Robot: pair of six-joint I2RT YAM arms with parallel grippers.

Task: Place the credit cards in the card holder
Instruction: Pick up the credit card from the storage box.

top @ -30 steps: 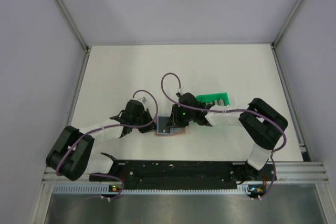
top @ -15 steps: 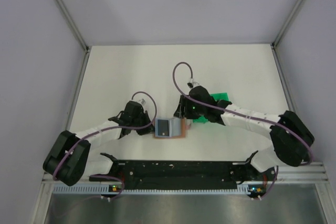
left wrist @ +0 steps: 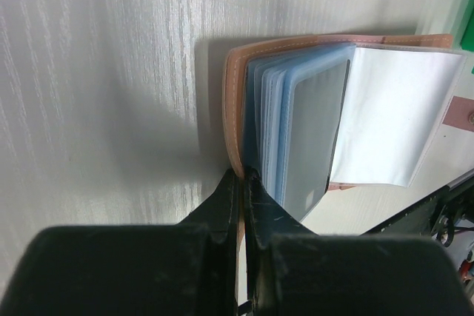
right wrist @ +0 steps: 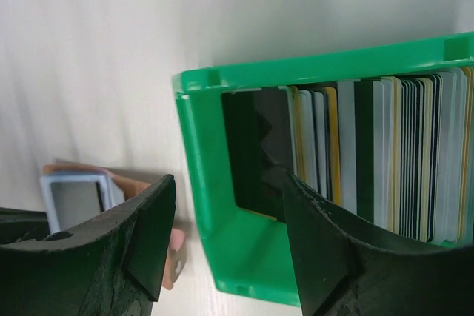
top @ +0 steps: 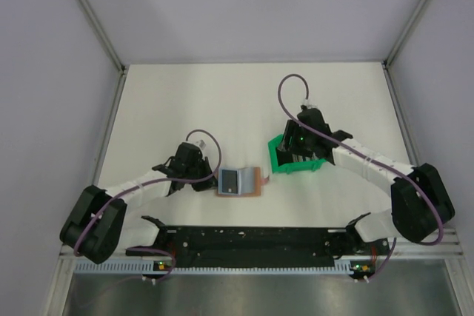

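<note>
The tan card holder point(top: 254, 180) lies open between the arms. Its clear sleeves fan up, and a grey card point(left wrist: 315, 138) sits in the top sleeve. My left gripper point(left wrist: 244, 175) is shut on the left edge of the holder's tan cover point(left wrist: 235, 101). Several credit cards point(right wrist: 385, 153) stand on edge in a green tray point(right wrist: 198, 146), packed toward its right side. My right gripper point(right wrist: 228, 183) hangs open above the tray's left end, one finger outside the wall and one over the empty end; it holds nothing. From above, the right gripper point(top: 293, 155) covers part of the tray point(top: 315, 166).
A white loose sleeve page point(left wrist: 396, 116) of the holder folds out to the right. The holder's snap tab point(right wrist: 172, 257) lies on the table just left of the tray. The black base rail point(top: 252, 240) runs along the near edge, with walls on both sides.
The right arm left the card holder and swung right over the green tray, opening its jaws. The grey card stays in the holder's sleeve. The left gripper has not moved.
</note>
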